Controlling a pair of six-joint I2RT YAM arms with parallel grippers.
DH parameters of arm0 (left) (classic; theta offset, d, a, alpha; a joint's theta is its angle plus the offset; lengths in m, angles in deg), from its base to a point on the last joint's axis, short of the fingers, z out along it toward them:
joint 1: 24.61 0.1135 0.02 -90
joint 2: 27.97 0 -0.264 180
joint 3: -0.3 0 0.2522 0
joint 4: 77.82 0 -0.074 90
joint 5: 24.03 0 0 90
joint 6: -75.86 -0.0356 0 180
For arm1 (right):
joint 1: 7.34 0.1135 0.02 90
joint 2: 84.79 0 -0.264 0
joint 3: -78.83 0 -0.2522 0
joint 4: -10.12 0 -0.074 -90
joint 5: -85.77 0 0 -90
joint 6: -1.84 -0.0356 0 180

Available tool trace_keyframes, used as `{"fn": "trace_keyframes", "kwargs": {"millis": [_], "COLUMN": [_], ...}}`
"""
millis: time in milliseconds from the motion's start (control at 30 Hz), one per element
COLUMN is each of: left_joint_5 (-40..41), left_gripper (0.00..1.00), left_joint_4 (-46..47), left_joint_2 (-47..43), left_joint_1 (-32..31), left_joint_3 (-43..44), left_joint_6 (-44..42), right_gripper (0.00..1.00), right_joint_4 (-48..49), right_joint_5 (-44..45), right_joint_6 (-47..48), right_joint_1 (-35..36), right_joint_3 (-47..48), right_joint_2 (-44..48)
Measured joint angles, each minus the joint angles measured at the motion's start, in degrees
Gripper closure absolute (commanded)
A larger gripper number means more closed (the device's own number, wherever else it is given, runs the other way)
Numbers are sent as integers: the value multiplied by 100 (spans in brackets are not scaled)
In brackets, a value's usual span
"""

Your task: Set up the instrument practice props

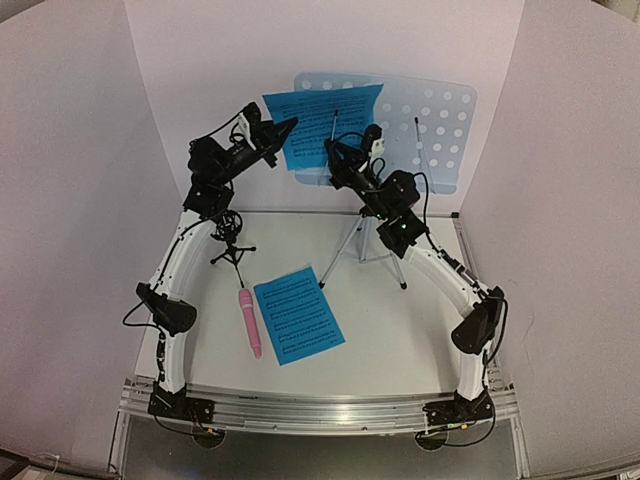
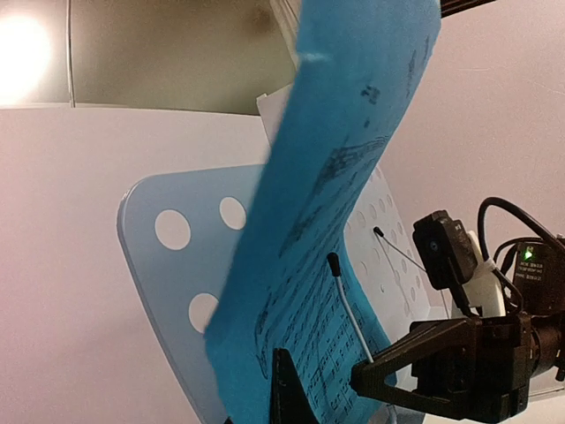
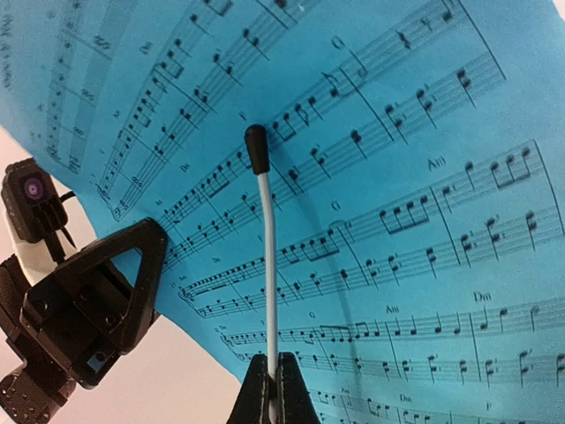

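Table [image 1: 400, 340] open at near right; mic holder [image 1: 232, 240], microphone [image 1: 249, 323], page [image 1: 298, 314] fill the left; tripod [image 1: 360, 250] blocks the rear centre

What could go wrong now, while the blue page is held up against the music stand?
1. The left gripper holds the blue sheet-music page by one edge only, and the page bows; it may slip or crease.
2. The right gripper pinches the thin page-holder wire of the music stand; too hard a pull could bend the wire or tip the stand on its tripod.
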Motion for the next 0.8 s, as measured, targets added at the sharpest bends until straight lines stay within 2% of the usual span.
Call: {"fn": "trace_keyframes", "kwargs": {"millis": [633, 800], "left_joint_5": [-431, -405], "left_gripper": [100, 90], "left_joint_4": [-210, -201], "left_joint_2": [163, 214], "left_joint_1": [-2, -2], "left_joint_3": [7, -10], "left_joint_6": [-179, -253], "right_gripper": [100, 100], "right_joint_4": [0, 1], "right_joint_5": [124, 163], "right_joint_6": [-59, -61], "right_joint_1": [10, 12], "right_joint_3": [-22, -24], "right_joint_2": [17, 17]}}
